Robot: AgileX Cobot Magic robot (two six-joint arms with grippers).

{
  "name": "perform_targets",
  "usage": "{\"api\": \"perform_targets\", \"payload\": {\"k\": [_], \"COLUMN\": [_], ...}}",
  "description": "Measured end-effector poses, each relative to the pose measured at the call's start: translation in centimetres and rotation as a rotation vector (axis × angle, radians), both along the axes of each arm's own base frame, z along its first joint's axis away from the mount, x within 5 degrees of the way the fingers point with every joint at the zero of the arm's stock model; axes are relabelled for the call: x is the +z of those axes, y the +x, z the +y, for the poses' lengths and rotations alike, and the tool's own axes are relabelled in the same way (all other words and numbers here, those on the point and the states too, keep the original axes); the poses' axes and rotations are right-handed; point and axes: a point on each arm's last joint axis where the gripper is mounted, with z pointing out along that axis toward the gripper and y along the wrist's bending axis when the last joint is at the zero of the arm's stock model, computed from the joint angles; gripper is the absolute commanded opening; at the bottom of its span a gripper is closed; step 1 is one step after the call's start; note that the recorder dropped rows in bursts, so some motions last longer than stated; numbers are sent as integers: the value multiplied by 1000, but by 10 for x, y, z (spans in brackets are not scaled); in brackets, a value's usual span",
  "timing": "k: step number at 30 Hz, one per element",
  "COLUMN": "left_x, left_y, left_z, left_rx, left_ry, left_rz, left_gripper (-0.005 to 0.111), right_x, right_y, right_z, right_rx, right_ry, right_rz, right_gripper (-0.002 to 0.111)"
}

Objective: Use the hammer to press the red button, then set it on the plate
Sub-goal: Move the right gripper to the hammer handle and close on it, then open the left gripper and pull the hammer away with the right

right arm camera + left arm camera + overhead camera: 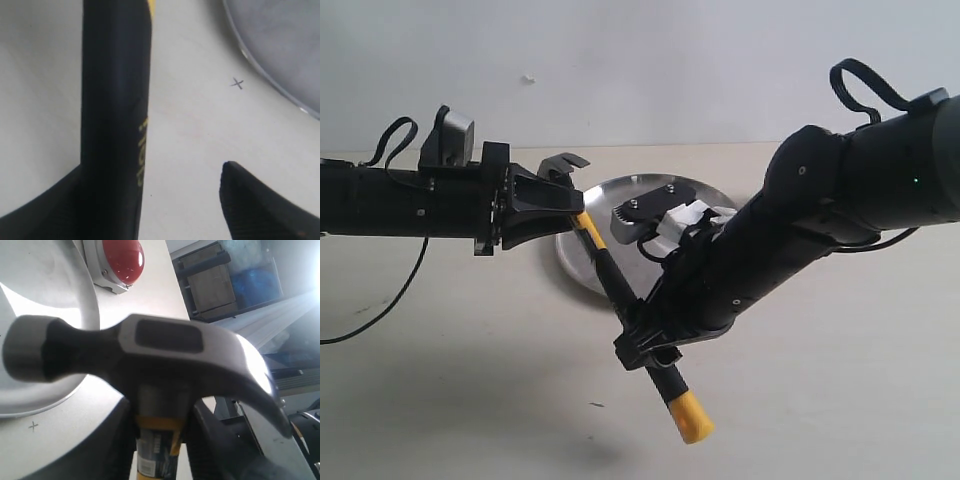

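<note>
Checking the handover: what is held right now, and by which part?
The left gripper clamps the hammer at the handle's neck, just under the head. The right gripper is open, its fingers either side of the lower handle, not gripping.

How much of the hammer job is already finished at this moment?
Done: the hammer is off the table, the left gripper shut on it just below its head. In hand: the right gripper stands open around the handle. Whether the red button was pressed cannot be told. Left: laying the hammer on the plate.
</note>
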Motion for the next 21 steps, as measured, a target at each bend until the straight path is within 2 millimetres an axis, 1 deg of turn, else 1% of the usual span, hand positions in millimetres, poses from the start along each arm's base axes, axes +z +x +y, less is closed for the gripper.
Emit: {"api": "perform_targets", "payload": {"k": [3, 6, 8, 11, 12, 21], "left_x": [0, 0, 0, 0, 0, -1], "left_y": [0, 0, 0, 0, 0, 0], "left_z": [0, 0, 0, 0, 0, 0], "left_rx": [0, 0, 0, 0, 1, -2], "left_ry": [0, 0, 3, 3, 4, 9], "left_rz": [0, 0, 0, 0, 0, -1], "left_gripper": [0, 0, 0, 0, 0, 0], "right_x": [0, -4, -5, -5, -5, -5], "right_y": [0, 0, 0, 0, 0, -2], "right_z": [1, 1, 2, 2, 1, 2], "right_rx": [0, 1, 0, 2, 17, 30], "right_ry": [4, 0, -1, 0, -4, -5], "right_rz": [6, 20, 25, 28, 24, 36], "right_gripper": [60, 48, 33, 6, 0, 0]}}
